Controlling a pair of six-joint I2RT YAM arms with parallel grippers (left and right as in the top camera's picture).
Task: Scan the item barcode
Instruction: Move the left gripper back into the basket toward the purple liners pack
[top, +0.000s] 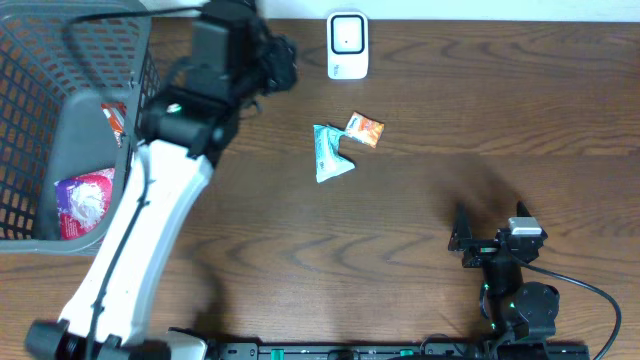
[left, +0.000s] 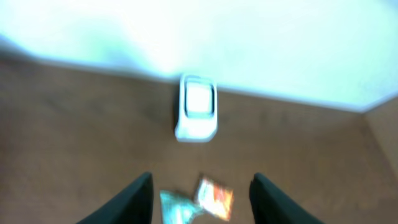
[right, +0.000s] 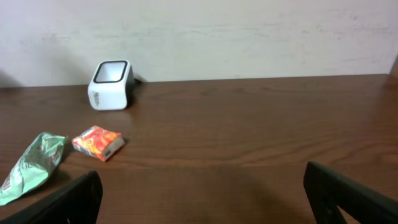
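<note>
I find left gripper (left: 202, 180) and right gripper (right: 202, 177) parted, empty; orange packet (right: 97, 142) ahead-left of right jaws, long axis crosswise.

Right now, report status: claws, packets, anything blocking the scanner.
Left claw open, empty, facing scanner. Right claw open, empty. Orange packet, teal packet on table, unheld. Nothing between them and scanner.

L arm (top: 150, 220) stretched far fwd, jaws apart & empty — R arm (top: 515, 285) folded back, jaws spread wide.
</note>
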